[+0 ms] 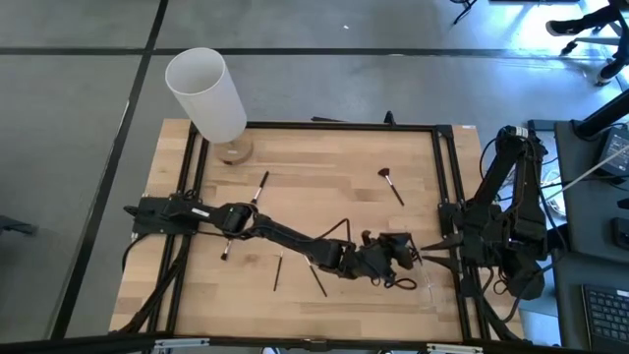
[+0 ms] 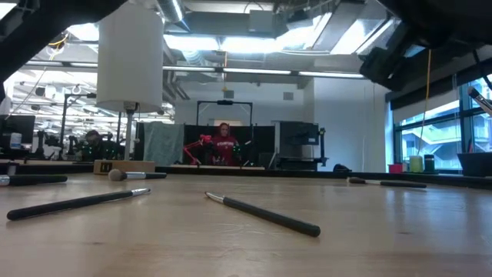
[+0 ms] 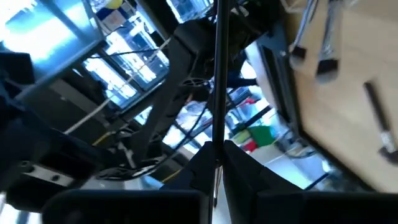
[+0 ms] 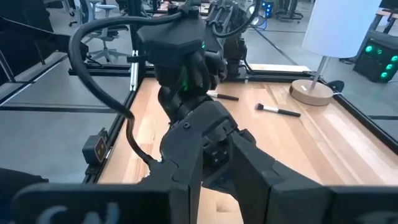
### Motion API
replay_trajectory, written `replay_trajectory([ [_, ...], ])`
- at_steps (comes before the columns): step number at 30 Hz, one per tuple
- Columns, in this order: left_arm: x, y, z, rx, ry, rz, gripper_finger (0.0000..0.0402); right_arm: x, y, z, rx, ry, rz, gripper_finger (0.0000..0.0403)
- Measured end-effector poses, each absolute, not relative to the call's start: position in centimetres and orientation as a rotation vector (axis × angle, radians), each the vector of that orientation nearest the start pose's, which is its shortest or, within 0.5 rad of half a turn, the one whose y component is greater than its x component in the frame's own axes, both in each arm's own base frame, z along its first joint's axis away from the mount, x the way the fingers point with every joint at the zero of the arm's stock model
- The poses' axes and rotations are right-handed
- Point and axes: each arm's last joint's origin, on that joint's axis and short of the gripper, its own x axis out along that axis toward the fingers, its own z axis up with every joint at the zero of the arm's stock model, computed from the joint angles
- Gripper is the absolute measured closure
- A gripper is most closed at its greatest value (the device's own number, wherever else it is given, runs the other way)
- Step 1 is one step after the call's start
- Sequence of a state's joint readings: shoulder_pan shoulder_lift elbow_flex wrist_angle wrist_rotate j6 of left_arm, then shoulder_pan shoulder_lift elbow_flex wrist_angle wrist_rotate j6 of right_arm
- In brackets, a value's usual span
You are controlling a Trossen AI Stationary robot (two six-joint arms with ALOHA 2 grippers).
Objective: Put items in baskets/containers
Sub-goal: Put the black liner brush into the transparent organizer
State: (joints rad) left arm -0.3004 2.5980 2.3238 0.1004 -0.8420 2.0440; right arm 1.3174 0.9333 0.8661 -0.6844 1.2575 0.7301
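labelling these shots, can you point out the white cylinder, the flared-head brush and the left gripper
white cylinder (image 1: 208, 90), high view, on its side wall
flared-head brush (image 1: 391, 184), high view, mid handle
left gripper (image 3: 216, 163), left wrist view, between its fingertips, shut on a thin brush

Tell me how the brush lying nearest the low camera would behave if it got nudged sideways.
The brush looks thin, straight and round-handled, lying flat on the bare wooden table, so it would probably roll rather than slide. It seems stiff and light, likely skittering off easily. Its slim handle may be hard to pinch.
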Motion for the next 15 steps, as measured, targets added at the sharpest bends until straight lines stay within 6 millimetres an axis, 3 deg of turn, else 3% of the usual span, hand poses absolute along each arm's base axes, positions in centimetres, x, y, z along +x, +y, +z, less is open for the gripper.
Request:
replay_trajectory([
  [5,56.55,-15.32,21.75,2.244,0.661,0.173,0.0384,6.86,15.5,30.66,0.003,0.213,-0.022,0.0322],
  [15,56.73,-14.84,21.64,2.353,0.664,0.147,0.0384,6.86,15.5,30.65,0.003,0.213,-0.022,0.0322],
])
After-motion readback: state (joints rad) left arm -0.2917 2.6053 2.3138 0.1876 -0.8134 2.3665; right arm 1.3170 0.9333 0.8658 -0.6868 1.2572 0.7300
